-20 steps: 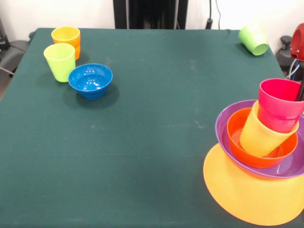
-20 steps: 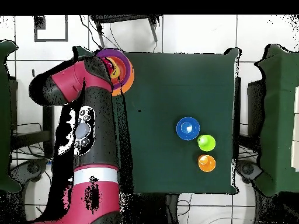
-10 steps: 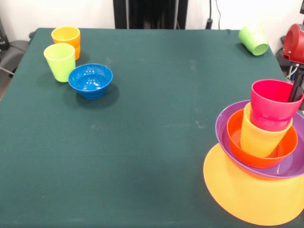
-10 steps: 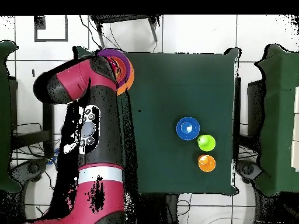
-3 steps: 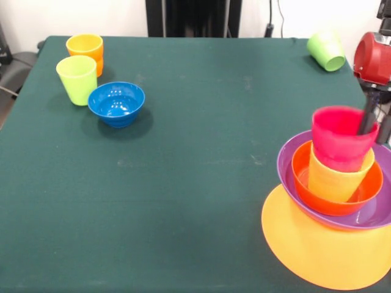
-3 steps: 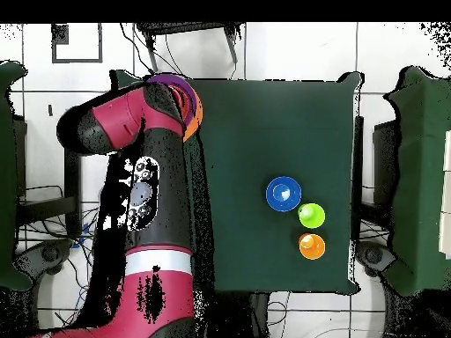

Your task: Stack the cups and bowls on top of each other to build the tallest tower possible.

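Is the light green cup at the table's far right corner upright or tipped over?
Tipped over. The light green cup lies on its side, its open mouth facing the front camera, near the table corner.

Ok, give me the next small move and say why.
Probably lower the red cup further before letting go: it is only partway into the yellow cup on the bowl stack, and a dark finger reaches inside its rim.

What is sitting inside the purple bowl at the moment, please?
The purple bowl holds a red-orange bowl, with a yellow cup in it and a red cup held partway into the yellow one. The cups hide the bowls' floors.
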